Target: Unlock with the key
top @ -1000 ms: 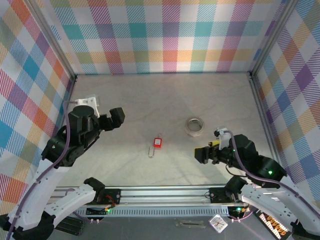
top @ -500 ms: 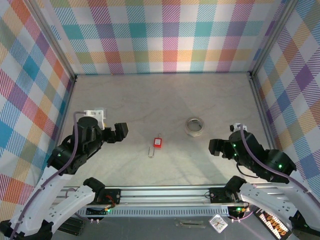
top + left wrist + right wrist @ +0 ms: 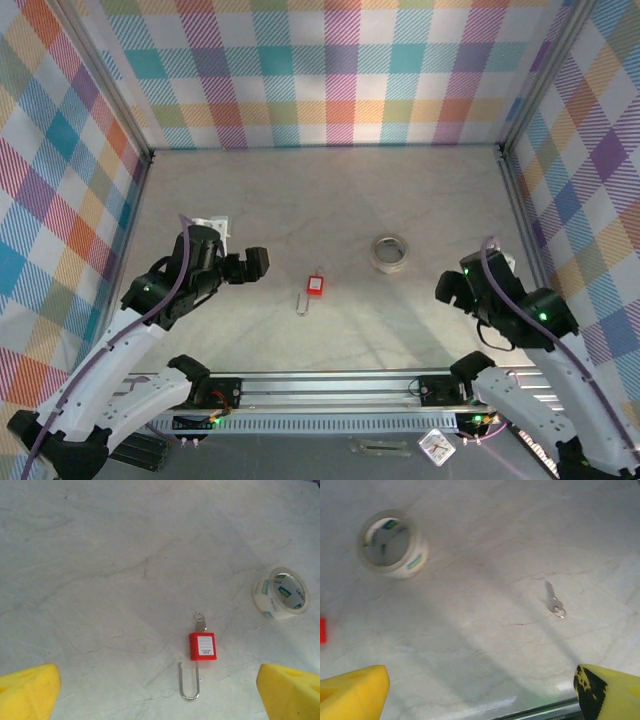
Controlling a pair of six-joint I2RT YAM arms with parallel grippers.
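Note:
A red padlock (image 3: 202,646) lies flat mid-table, also in the top view (image 3: 316,285). Its steel shackle (image 3: 190,682) is swung out, one leg free of the body. A small key (image 3: 200,623) sticks out of the body's far end. A second loose key (image 3: 554,602) lies on the table in the right wrist view. My left gripper (image 3: 255,265) hovers left of the padlock, open and empty, its yellow pads (image 3: 27,690) wide apart. My right gripper (image 3: 450,290) hangs open and empty at the right, well away from the padlock, pads (image 3: 355,690) spread.
A roll of clear tape (image 3: 389,252) lies right of the padlock, also in the wrist views (image 3: 280,592) (image 3: 392,542). Checked walls enclose the table on three sides. A metal rail (image 3: 330,385) runs along the near edge.
My left gripper has moved right and nearer, toward the padlock. My right gripper has drawn back to the right, away from the table's middle. The padlock has not moved.

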